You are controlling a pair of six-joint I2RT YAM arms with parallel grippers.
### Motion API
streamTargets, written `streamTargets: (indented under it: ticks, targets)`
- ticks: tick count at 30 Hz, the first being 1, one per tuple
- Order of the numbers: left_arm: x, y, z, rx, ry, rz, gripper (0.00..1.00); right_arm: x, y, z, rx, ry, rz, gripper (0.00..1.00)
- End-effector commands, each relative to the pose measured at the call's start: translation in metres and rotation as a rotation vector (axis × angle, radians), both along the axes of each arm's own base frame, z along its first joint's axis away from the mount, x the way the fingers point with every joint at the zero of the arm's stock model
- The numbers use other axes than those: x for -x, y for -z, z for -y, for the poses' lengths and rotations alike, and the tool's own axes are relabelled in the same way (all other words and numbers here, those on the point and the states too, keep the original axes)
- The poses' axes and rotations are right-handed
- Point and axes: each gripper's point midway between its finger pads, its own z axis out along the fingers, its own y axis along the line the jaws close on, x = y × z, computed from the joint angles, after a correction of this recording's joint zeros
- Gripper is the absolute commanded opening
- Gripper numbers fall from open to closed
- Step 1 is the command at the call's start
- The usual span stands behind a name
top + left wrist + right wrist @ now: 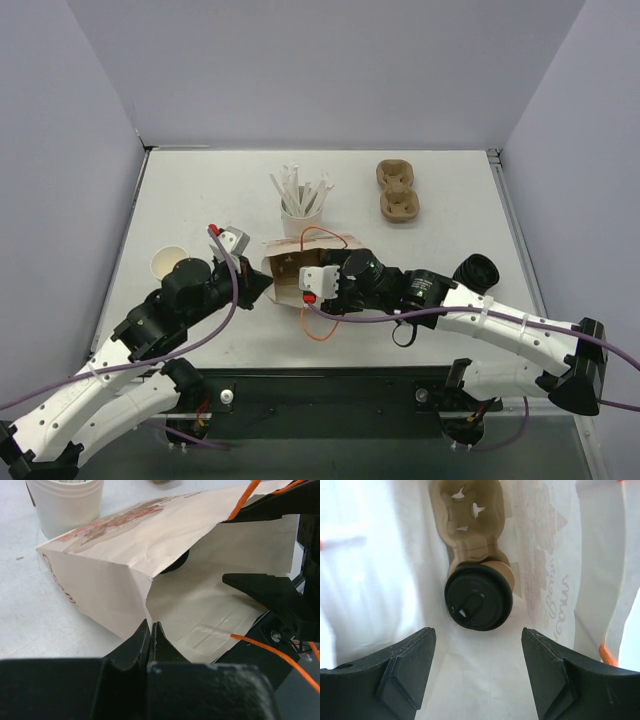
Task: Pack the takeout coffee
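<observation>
The left gripper is pinched together on the near lip of the paper bag; if that thin paper slips or tears, the mouth could sag onto the right gripper, whose jaws stand apart just inside. Beyond them the takeout coffee sits in a cardboard carrier deep in the bag, where a snagged withdrawal might tip it

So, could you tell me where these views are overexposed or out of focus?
Right wrist: the paper bag walls are washed-out white, yet the takeout coffee is crisp. Left wrist: the left gripper is dark and soft, the bag sharp. Top external: evenly lit.
</observation>
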Motion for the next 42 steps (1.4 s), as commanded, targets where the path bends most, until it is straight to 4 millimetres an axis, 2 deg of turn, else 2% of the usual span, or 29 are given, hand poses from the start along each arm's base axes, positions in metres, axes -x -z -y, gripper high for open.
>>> streamTargets:
  ticks: [1, 8, 18, 26, 32, 37, 41, 42]
  targets:
    - [-0.014, -0.036, 0.009, 0.055, 0.026, 0.19, 0.0, 0.002, 0.009, 0.006, 0.072, -0.056, 0.01, 0.7]
    - [-0.002, -0.027, 0.007, 0.045, 0.087, 0.221, 0.0, -0.005, 0.018, -0.006, 0.136, -0.119, 0.025, 0.69]
    - [0.009, -0.016, 0.01, 0.012, 0.171, 0.255, 0.0, -0.03, 0.034, -0.02, 0.147, -0.144, 0.065, 0.7]
    - [0.016, -0.023, 0.016, 0.061, 0.212, 0.256, 0.0, -0.037, 0.048, -0.031, 0.201, -0.208, 0.056, 0.71]
    - [0.017, -0.021, 0.019, 0.07, 0.223, 0.262, 0.0, -0.05, 0.057, -0.034, 0.241, -0.209, 0.061, 0.76]
    - [0.018, -0.023, 0.02, 0.077, 0.234, 0.262, 0.0, -0.057, 0.062, -0.031, 0.257, -0.192, 0.04, 0.71]
    - [0.019, -0.025, 0.019, 0.078, 0.229, 0.26, 0.0, -0.06, 0.061, -0.028, 0.272, -0.185, 0.025, 0.62]
    - [0.019, -0.024, 0.018, 0.074, 0.226, 0.256, 0.0, -0.062, 0.061, -0.027, 0.276, -0.184, 0.025, 0.58]
